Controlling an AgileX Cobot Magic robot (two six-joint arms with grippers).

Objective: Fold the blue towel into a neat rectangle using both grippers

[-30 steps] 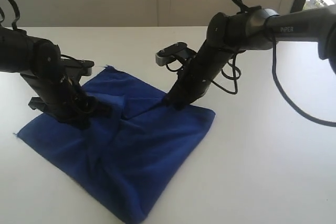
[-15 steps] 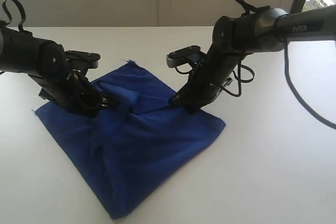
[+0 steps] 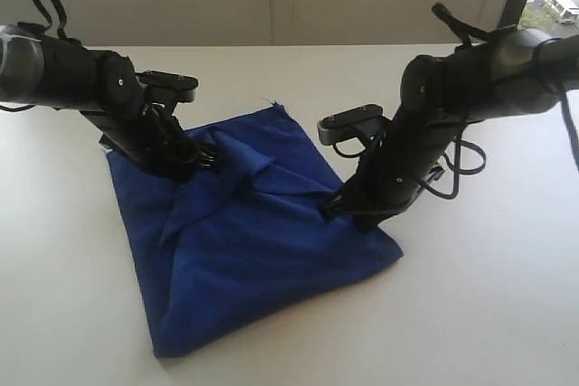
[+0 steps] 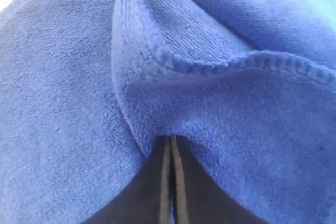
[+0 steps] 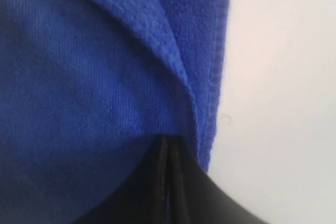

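The blue towel (image 3: pixel 253 250) lies rumpled on the white table, its far part doubled over toward the middle. My left gripper (image 3: pixel 201 158) is shut on a fold at the towel's left side; in the left wrist view its jaws (image 4: pixel 170 140) pinch the fuzzy towel (image 4: pixel 236 114) below a stitched hem. My right gripper (image 3: pixel 336 203) is shut on the towel's right edge; in the right wrist view its jaws (image 5: pixel 167 140) press together on a hemmed flap of the towel (image 5: pixel 94 77), with bare table beside it.
The white table (image 3: pixel 507 296) spreads on all sides of the towel. A pale wall runs along the table's far edge, and a window shows at the top right corner. Black cables hang from the right arm (image 3: pixel 461 164).
Both grippers, still shut on the towel, have moved to the right across the table, dragging the whole cloth with them. The right gripper has also come nearer.
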